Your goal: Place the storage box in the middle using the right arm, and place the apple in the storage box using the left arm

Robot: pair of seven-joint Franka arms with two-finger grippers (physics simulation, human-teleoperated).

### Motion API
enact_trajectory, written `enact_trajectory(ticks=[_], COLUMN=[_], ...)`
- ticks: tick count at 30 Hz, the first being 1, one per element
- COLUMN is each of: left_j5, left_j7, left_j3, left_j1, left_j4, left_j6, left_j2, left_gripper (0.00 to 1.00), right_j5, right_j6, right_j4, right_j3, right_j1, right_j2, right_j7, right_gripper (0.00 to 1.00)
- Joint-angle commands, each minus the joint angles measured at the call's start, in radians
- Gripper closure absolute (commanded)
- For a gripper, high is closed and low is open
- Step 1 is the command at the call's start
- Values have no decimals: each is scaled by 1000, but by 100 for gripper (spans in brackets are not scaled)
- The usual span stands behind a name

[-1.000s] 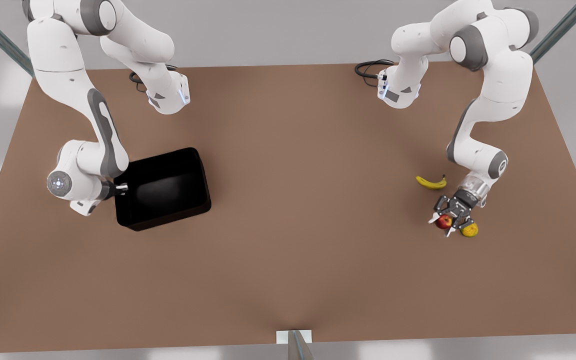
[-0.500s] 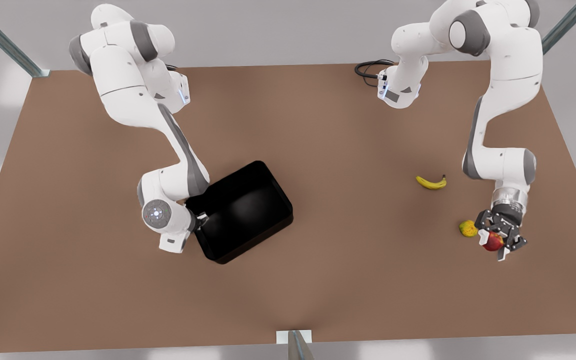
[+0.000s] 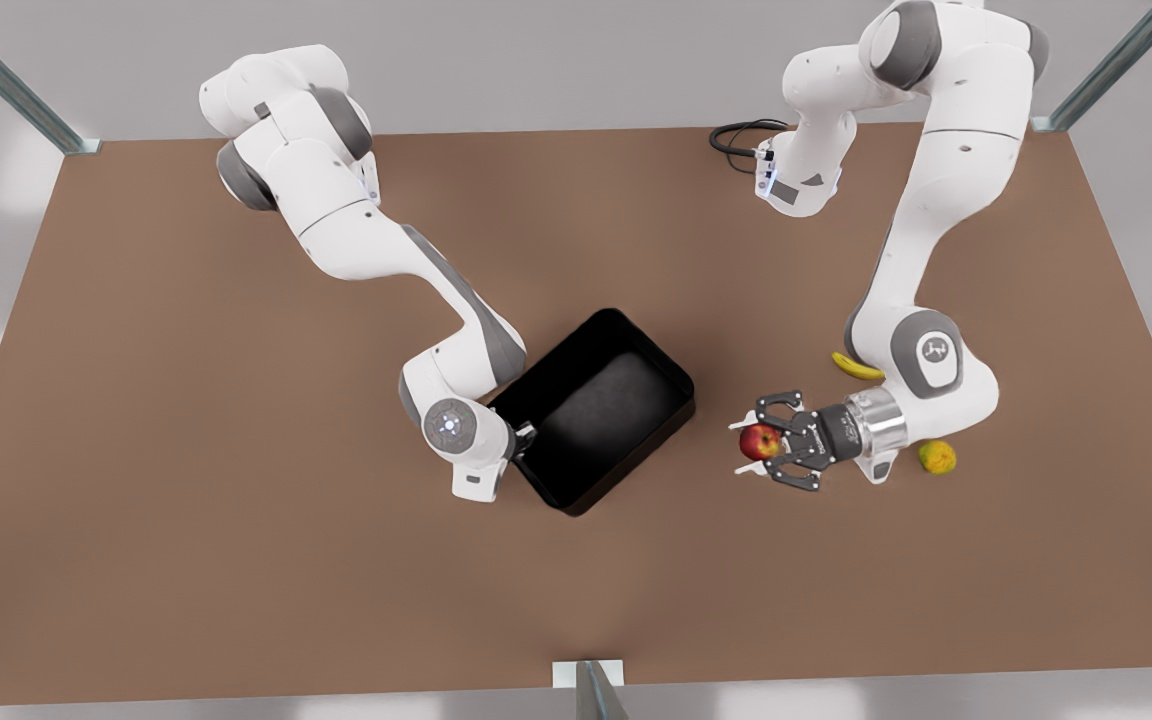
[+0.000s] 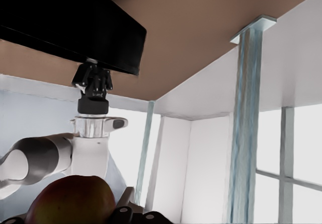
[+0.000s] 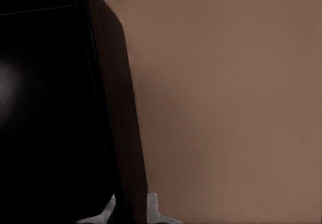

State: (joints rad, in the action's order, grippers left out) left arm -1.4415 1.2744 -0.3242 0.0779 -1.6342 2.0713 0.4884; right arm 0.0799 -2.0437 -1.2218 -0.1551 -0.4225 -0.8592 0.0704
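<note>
The black storage box (image 3: 604, 405) sits slantwise near the table's middle. At its corner on the front view's left, my right gripper (image 3: 524, 437) is shut on the box's wall (image 5: 113, 108), with one white fingertip (image 5: 151, 204) on the outside. The red apple (image 3: 760, 441) is held above the table in my left gripper (image 3: 744, 446), which is shut on it and points sideways at the box, just off the box's side on the front view's right. In the left wrist view the apple (image 4: 70, 201) is close up, with the box (image 4: 70, 22) and the right gripper (image 4: 92, 80) beyond.
A yellow banana (image 3: 854, 367) lies partly behind the left arm's elbow. A lumpy yellow-green fruit (image 3: 937, 457) rests on the table behind the left wrist. A black cable (image 3: 736, 135) coils at the table's far edge.
The right arm has dragged the box from the front view's left to the middle and turned it. The left arm has swung the apple from beside the yellow-green fruit towards the box.
</note>
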Motion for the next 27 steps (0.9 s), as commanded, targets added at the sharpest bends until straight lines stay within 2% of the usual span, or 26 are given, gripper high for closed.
enact_trajectory(ticks=[1, 4, 6, 8, 11, 12, 13, 14, 15, 16, 27], left_j5=[829, 943, 994, 1133, 1328, 1403, 1418, 1417, 1417, 1414, 1408], left_j7=[52, 229, 304, 396, 552, 618, 631, 632, 663, 694, 793], left_j3=[-16, -131, -165, -214, -274, -306, -316, -317, -317, -334, -368], left_j1=[0, -15, -27, -59, -121, -125, -127, -133, -144, -148, -174], left_j4=[14, 34, 60, 60, 109, 122, 122, 122, 122, 125, 195], left_j6=[-46, 43, 53, 89, 135, 141, 148, 150, 185, 202, 184], left_j2=[5, 29, 50, 78, 170, 202, 211, 213, 219, 226, 243], left_gripper=[79, 79, 79, 79, 79, 79, 79, 79, 79, 79, 79], right_j5=[6, 6, 6, 4, 1, -6, -15, -60, -144, -152, -144], right_j6=[0, 2, 2, 51, 247, 287, 382, 496, 528, 565, 642], right_j4=[2, 16, 24, 18, 8, -56, -81, -94, -174, -188, -189], right_j3=[0, 0, 2, 2, 2, 28, 127, 164, 178, 193, 192], right_j1=[1, 2, 7, 50, 215, 275, 303, 382, 427, 442, 444], right_j2=[0, 2, 5, 60, 233, 330, 414, 506, 641, 701, 726], right_j7=[5, 6, 6, 5, 40, 26, 38, 40, 40, 40, 42], right_gripper=[0, 0, 0, 0, 0, 0, 0, 0, 0, 0, 0])
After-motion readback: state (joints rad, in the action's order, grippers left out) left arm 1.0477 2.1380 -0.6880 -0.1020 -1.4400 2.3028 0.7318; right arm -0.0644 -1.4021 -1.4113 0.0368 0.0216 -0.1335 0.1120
